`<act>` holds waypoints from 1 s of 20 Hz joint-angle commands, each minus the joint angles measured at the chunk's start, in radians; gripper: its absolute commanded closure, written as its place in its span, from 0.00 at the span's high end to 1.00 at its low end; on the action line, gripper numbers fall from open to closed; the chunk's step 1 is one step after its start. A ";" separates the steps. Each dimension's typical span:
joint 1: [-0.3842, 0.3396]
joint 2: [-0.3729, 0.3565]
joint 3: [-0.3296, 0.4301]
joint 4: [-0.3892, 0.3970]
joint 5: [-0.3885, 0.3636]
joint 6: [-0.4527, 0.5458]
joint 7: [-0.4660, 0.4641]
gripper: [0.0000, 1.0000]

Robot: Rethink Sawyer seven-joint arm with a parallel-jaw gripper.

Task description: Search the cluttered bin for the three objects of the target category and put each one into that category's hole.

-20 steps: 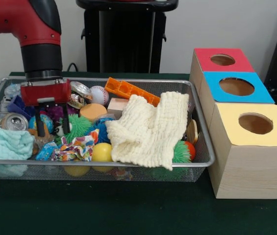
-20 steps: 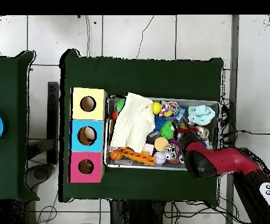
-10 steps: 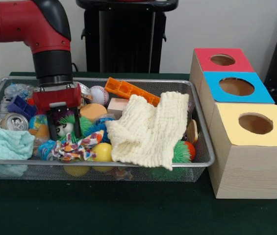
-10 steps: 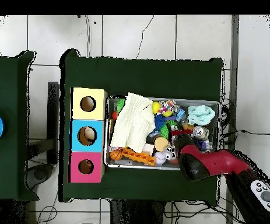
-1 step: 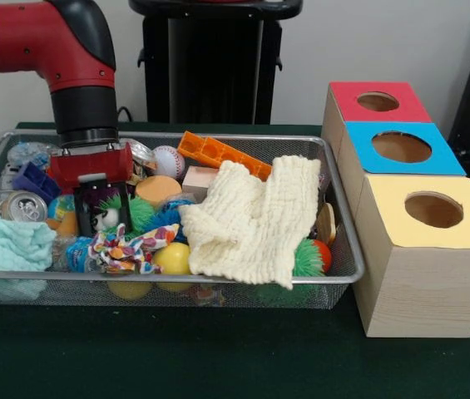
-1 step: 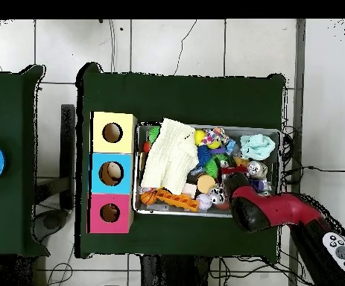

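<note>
The claw (image 5: 101, 218) sits low in the wire bin (image 5: 343, 249), fingers apart around a green spiky ball (image 5: 135, 212). Neighbouring clutter crowds in; the colourful rag (image 5: 126, 248) could snag and ride up, spoiling the grasp.

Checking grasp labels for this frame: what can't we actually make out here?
- Gripper, front view: fingers straddle a small toy among clutter; contact unclear. Overhead, the arm covers it.
- Under the cream cloth: hidden in both views.
- Red box hole, yellow box hole: interiors dark.
- Bin floor: buried by toys.
</note>
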 commanded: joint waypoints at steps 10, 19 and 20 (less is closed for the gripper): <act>-0.082 -0.021 0.053 -0.021 -0.064 0.117 -0.052 1.00; -0.050 -0.025 0.012 -0.025 -0.064 0.085 -0.021 1.00; -0.044 -0.019 0.004 -0.032 -0.068 0.075 -0.016 1.00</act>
